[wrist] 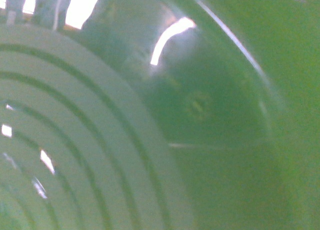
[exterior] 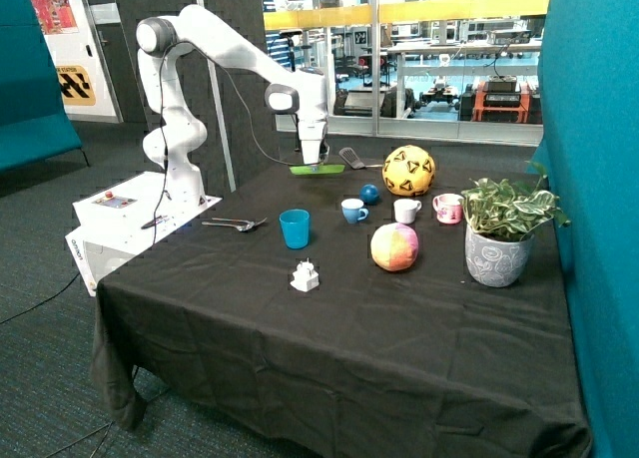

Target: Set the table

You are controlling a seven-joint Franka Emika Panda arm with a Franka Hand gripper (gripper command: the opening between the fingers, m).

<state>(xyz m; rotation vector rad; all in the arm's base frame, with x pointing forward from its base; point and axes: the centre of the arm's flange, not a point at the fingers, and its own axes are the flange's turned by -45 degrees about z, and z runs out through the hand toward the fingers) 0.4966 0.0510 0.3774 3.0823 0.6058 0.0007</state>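
Along the table (exterior: 329, 338), from the arm's side across: fork and spoon (exterior: 236, 224) lying loose, blue cup (exterior: 295, 228) standing alone, green plate (exterior: 317, 169) at the far edge under the gripper (exterior: 314, 162), then small mugs (exterior: 407, 211), balls and a potted plant (exterior: 499, 229). Cannot tell jaws' state; wrist view filled with green plate surface. Probably early: nothing arranged as a place setting yet.

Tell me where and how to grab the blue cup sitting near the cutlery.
Take the blue cup by its rim, coming straight down from above. It stands upright with its mouth open and shows no handle, so one finger can go inside and one outside the wall. The claw is now at the green plate, farther back.
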